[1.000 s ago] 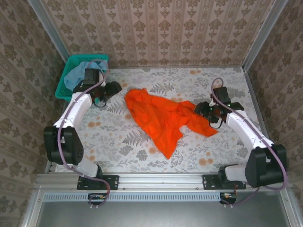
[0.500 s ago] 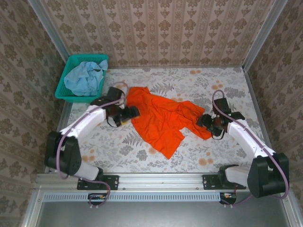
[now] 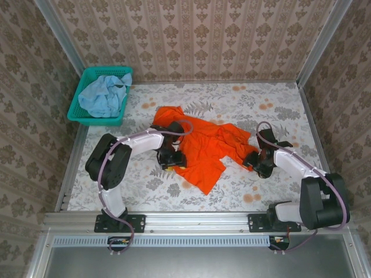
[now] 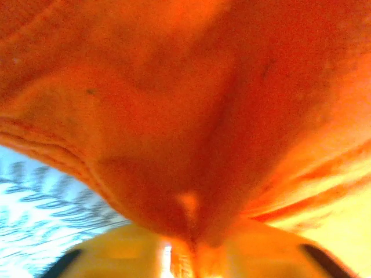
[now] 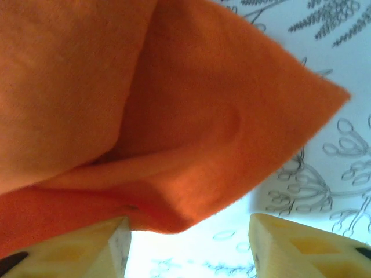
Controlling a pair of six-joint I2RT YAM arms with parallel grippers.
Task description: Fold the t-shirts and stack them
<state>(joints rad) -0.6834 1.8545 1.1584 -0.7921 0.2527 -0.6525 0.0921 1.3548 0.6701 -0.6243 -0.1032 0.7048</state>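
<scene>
Nearest the arm bases, a strip of bare flowered table (image 3: pixel 156 194) is left open in front of the cloth. At mid-table the orange shirt (image 3: pixel 203 142) is spread in a crumpled heap, its lowest point aimed at the near edge. Its left border is met by the left gripper (image 3: pixel 171 157). In the blurred left wrist view a fold of orange, with a stitched hem beside it, is pinched between the closed-up fingers. The shirt's right corner is reached by the right gripper (image 3: pixel 254 162). Its fingers (image 5: pixel 287 240) are held wide apart, and the loose corner lies at the gap, ungripped. More open table is seen to the right and along the far edge. Far left, beyond the table's corner, the blue shirt (image 3: pixel 103 95) is bundled in the teal basket (image 3: pixel 95 120).
</scene>
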